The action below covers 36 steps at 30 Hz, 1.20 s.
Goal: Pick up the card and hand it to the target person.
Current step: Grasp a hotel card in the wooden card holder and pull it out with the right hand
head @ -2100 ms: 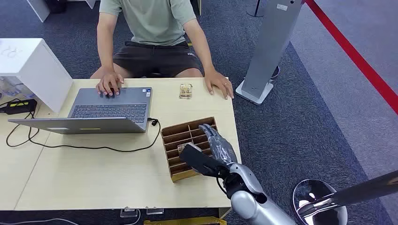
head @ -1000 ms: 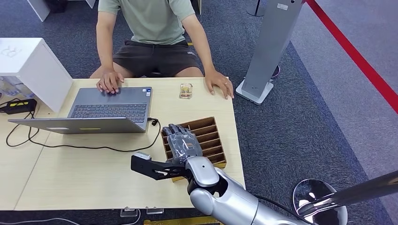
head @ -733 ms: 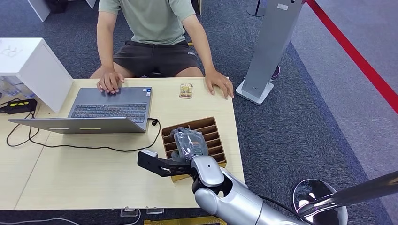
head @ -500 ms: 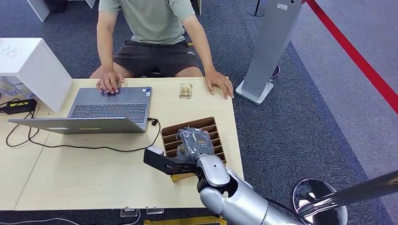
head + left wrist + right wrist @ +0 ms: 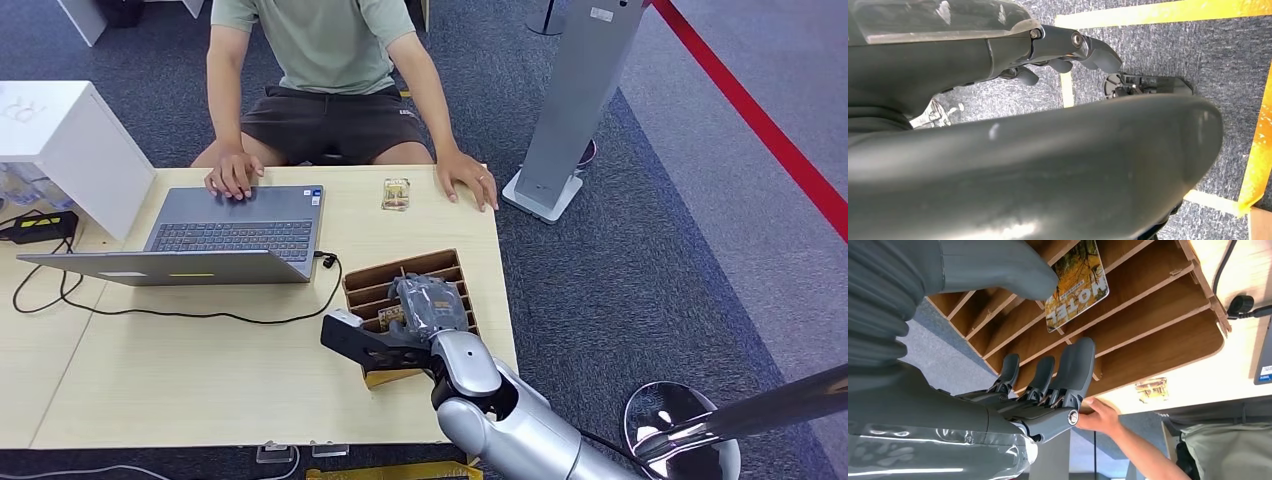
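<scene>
Right hand (image 5: pixel 428 305) swings in over the wooden organizer (image 5: pixel 372 283), slides toward the table's right edge, fingers now spread just above the card (image 5: pixel 1077 284)

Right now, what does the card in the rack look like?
Yellow-orange autumn foliage picture with white "MOTEL" lettering, on the card; clearest in the right wrist view.

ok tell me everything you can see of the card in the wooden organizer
The card is a small flat rectangle with a yellow-orange printed picture and the white word MOTEL along one edge. It looks like glossy plastic or coated paper. It stands tilted in one slot of the brown wooden organizer, leaning on a divider, part of it sticking out. The right hand hovers at it, thumb near one corner and fingers below; a firm grip is not plain.
</scene>
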{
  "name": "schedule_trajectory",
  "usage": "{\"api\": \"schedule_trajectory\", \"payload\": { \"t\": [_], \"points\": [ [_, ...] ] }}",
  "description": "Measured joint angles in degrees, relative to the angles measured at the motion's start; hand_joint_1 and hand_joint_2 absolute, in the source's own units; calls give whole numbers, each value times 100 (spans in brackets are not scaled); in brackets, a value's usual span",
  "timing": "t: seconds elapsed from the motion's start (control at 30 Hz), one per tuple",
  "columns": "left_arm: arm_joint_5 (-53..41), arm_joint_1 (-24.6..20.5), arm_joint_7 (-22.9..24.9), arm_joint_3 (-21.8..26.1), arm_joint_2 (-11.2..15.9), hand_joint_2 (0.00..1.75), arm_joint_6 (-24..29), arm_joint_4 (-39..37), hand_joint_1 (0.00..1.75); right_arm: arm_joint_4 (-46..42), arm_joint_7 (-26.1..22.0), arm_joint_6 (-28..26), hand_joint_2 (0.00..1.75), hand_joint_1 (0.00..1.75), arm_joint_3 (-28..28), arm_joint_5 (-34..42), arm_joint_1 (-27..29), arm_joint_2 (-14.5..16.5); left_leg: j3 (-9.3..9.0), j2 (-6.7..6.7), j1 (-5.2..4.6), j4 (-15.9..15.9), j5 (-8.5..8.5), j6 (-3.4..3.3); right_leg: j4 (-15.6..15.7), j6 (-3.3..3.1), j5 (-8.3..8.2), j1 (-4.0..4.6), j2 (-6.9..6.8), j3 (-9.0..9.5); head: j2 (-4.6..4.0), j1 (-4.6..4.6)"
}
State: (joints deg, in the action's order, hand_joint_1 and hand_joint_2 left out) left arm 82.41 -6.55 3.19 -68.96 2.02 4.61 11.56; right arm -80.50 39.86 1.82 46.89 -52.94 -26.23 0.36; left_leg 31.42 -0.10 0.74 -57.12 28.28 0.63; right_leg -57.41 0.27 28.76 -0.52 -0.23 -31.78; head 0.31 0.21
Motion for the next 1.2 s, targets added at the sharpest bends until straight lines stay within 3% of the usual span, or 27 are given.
{"api": "schedule_trajectory", "payload": {
  "t": [1.2],
  "points": [
    [-89,-14,52,-2,-30,0,-57,0,0,227,-6,70,175,87,32,104,32,-62,-1,0,0,0,0,0,0,0,0,0,0,1,0,3]
  ]
}}
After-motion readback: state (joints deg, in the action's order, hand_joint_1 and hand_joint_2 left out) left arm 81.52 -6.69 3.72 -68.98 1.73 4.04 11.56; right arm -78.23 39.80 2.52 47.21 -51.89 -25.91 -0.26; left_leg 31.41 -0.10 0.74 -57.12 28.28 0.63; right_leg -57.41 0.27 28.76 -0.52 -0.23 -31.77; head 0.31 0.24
